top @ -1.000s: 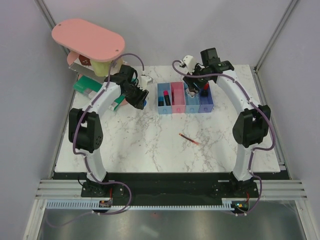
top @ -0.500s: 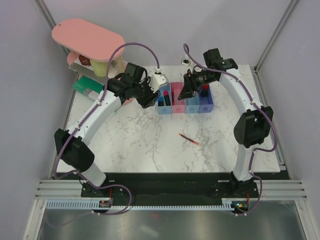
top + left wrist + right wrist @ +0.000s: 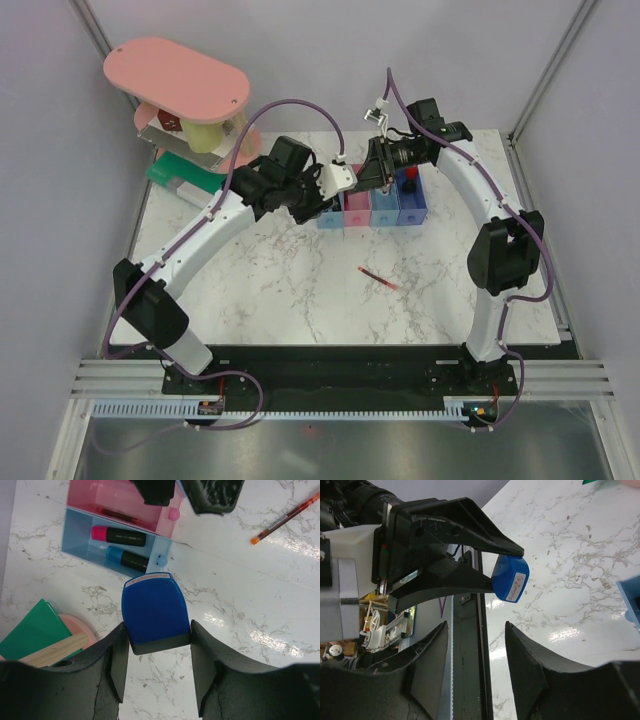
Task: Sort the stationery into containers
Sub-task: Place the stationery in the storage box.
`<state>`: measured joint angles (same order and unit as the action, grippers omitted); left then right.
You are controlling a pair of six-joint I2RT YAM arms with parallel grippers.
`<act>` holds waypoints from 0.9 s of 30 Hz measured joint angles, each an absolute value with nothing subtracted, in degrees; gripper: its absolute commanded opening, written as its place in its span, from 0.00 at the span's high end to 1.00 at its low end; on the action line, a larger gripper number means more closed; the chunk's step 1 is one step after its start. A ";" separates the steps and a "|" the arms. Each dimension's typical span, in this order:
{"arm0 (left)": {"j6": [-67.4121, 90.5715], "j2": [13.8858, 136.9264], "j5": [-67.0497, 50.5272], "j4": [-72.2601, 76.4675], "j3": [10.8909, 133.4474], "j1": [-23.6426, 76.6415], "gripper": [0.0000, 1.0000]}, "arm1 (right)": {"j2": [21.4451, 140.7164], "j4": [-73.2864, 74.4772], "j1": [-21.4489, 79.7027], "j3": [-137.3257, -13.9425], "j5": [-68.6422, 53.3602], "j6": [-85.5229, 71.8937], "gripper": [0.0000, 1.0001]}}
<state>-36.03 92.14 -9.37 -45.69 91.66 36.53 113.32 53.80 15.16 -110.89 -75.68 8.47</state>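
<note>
I record the left gripper (image 3: 156, 630) with its jaws closed on the small blue plastic block with a white labelled end (image 3: 155, 607), one finger against each long side. The block is held off the white marbled table (image 3: 260, 610), just beside the near end of the leftmost light blue plastic bin (image 3: 82, 550). That bin holds a pink-red marker with black cap (image 3: 117, 535) and, alongside it, a blue marker with black cap (image 3: 127, 558). The pink plastic bin (image 3: 100, 492) adjoins it; a thin dark item lies inside, too small to identify. From above, the row of four small open bins (image 3: 385, 215) sits at the far middle of the table, and both grippers meet over its left end. The right gripper (image 3: 476, 630) faces the block with its jaws apart and nothing between them. The thin red pen (image 3: 378, 278) lies alone on the table, well apart from the bins. A green flat box (image 3: 27, 630) lies at the far left edge.
</note>
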 measured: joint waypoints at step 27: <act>-36.12 92.20 -8.86 -44.64 95.11 43.13 0.87 | 114.63 50.54 15.55 -109.91 -76.49 5.78 0.46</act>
